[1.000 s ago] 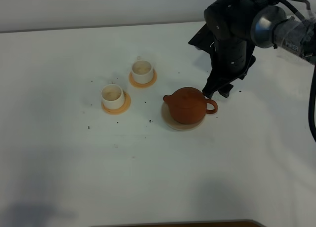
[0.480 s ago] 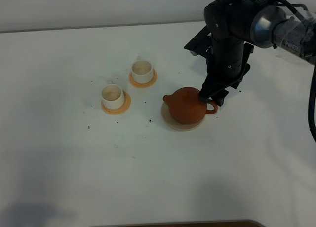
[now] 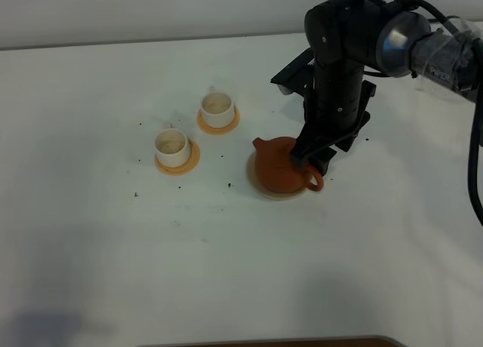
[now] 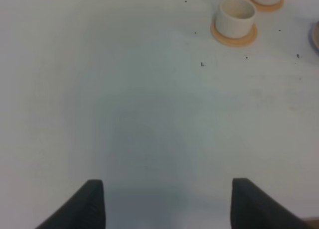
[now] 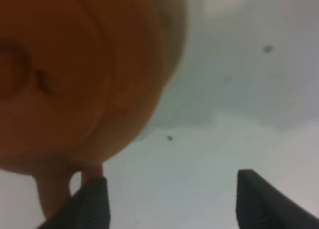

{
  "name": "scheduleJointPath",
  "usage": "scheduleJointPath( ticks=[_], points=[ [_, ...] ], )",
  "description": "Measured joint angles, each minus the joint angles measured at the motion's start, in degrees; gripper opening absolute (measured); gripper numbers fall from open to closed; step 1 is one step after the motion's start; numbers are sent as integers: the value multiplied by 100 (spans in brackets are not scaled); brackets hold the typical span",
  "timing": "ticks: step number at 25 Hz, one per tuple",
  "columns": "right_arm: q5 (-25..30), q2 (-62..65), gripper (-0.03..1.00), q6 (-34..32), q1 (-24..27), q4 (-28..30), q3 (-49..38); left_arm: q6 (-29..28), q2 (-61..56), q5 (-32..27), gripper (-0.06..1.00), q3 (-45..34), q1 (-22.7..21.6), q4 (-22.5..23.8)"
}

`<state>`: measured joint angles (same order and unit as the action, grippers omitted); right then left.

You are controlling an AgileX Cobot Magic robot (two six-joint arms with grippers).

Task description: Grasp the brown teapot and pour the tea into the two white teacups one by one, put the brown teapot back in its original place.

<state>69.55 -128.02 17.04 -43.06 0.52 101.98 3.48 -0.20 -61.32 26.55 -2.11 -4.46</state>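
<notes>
**Exterior high view.** The right gripper (image 3: 312, 163) stands low over the handle side of the brown teapot (image 3: 279, 164), at about 4 o'clock on its body. The teapot sits on the beige saucer (image 3: 263, 190). The two white teacups (image 3: 172, 146) (image 3: 217, 109) stand on their orange-tan coasters (image 3: 192, 163), well apart from the teapot at about 9 to 10 o'clock of it. You cannot tell the jaw spread from here. The step in hand appears to be the grasp. Centre the loop handle between the fingers before closing, and avoid pushing the pot off the saucer.

**Left wrist view.** The left gripper (image 4: 167, 205) is spread wide over bare white table (image 4: 124, 114), holding nothing. Two teacups are in view, far from the fingers.

**Right wrist view.** The right gripper (image 5: 172, 204) is spread wide and empty. The teapot (image 5: 75, 74) fills the upper left of the view, very near. Its loop handle (image 5: 50, 196) lies just beside one finger (image 5: 92, 206), not centred in the gap. Shift toward the handle before you close.
</notes>
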Motion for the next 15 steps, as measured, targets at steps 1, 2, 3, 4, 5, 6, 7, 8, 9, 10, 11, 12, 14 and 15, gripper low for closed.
scheduleJointPath(
  ticks=[1, 2, 3, 4, 5, 6, 7, 8, 9, 10, 11, 12, 14, 15],
  points=[
    [5, 0, 57, -30, -13, -52, 0, 0, 0, 0, 57, 0, 0, 0],
    [5, 0, 57, -42, -23, -52, 0, 0, 0, 0, 57, 0, 0, 0],
    [13, 0, 57, -47, -42, -98, 0, 0, 0, 0, 57, 0, 0, 0],
    [35, 0, 57, -53, -57, -140, 0, 0, 0, 0, 57, 0, 0, 0],
    [56, 0, 57, -58, -62, -187, 0, 0, 0, 0, 57, 0, 0, 0],
    [70, 0, 57, -64, -64, -254, 0, 0, 0, 0, 57, 0, 0, 0],
    [76, 0, 57, -64, -64, -319, 0, 0, 0, 0, 57, 0, 0, 0],
    [81, 0, 56, -64, -64, -335, 0, 0, 0, 0, 57, 0, 0, 0],
    [80, 0, 56, -91, -64, -324, 0, 0, 0, 0, 57, 0, 0, 0],
    [80, 0, 56, -155, -64, -293, 0, 0, 0, 0, 57, 0, 0, 0],
    [80, 0, 56, -250, -68, -198, 0, 0, 0, 0, 57, 0, 0, 0],
    [80, 0, 55, -368, -68, -52, 0, 0, 0, 0, 57, 0, 0, 0],
    [69, 0, 55, -608, -68, 265, 16, 0, 0, 0, 57, 0, 0, 0],
    [56, 0, 54, -747, -68, 445, 36, 0, 0, 0, 57, 0, 0, 0]
  ],
)
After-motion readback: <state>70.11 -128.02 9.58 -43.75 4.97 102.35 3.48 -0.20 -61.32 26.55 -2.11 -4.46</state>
